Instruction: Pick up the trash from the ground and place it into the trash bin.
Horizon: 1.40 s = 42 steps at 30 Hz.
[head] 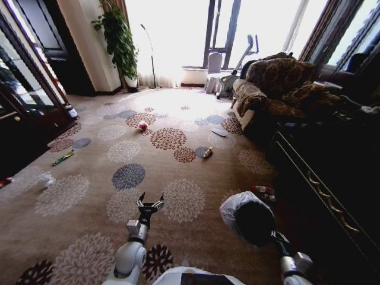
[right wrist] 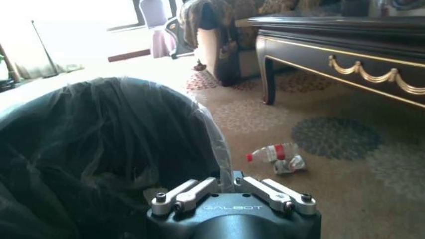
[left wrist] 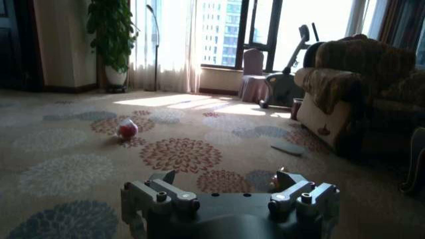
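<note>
Because your right gripper (right wrist: 222, 185) pinches only the trash bin (head: 252, 219) rim at five o'clock, the bin could slip while driving. Your left gripper (head: 150, 200) hangs open and empty at six o'clock, far from the orange-yellow bottle (head: 208, 152) at twelve.

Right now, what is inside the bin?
The bin, held at its rim by the right gripper, shows just its plastic liner inside; no trash is visible, but the bottom is dark and partly hidden. The left gripper hovers open.
</note>
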### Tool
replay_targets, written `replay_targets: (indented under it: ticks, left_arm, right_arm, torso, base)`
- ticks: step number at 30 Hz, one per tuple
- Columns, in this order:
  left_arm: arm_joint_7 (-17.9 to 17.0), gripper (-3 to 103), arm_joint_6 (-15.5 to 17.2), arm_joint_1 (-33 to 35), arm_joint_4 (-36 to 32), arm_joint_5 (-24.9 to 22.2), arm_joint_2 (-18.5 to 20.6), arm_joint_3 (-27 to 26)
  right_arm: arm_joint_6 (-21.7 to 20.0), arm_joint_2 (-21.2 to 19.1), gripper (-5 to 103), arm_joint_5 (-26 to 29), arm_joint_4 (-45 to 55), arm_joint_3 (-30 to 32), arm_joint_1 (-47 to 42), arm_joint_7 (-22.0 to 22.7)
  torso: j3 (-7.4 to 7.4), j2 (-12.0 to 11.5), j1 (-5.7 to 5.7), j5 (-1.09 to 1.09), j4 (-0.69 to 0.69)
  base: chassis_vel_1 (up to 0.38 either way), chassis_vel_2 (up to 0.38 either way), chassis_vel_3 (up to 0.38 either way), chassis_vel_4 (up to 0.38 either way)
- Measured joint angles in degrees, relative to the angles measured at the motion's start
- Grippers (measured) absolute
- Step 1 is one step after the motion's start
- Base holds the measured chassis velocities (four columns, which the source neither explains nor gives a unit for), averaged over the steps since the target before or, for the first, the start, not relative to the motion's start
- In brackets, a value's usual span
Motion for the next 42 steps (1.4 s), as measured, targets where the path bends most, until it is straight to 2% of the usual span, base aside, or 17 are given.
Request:
replay_targets:
  ticks: [4,7,17,35,42]
  left_arm:
    - [0.4,100,0.4,-0.5,1.0,0.3,1.1,0.0]
    - [0.6,100,0.6,-0.9,2.0,0.5,1.4,-0.1]
    - [1.6,100,0.8,-4.1,6.5,1.2,2.2,1.8]
    - [1.9,100,0.2,-4.6,7.1,1.6,2.5,3.4]
    - [1.5,100,-1.8,-4.0,6.6,-0.3,2.6,4.0]
  right_arm:
    - [0.0,0.5,1,0.0,0.1,0.5,0.4,0.9]
    - [-0.1,0.3,1,0.0,-0.2,0.4,0.8,0.9]
    - [0.2,0.8,1,0.4,0.1,1.4,-0.2,1.1]
    - [0.9,0.7,1,0.4,0.9,1.2,-1.4,0.3]
    - [1.8,2.2,1,-1.4,2.2,0.8,-2.3,-0.8]
  torso:
    - [0.00,0.0,0.00,-0.03,0.00]
    - [0.00,0.0,0.00,-0.07,0.05]
    - [0.00,0.0,0.00,-0.05,0.01]
    - [0.00,0.0,0.00,-0.03,0.02]
    - [0.00,0.0,0.00,-0.05,-0.01]
  base:
    - [-0.071,-0.076,-0.017,-0.022]
    - [-0.035,-0.024,-0.063,-0.066]
    - [-0.079,-0.082,-0.081,-0.093]
    - [-0.126,-0.123,-0.129,-0.130]
    - [-0.108,-0.110,-0.101,-0.111]
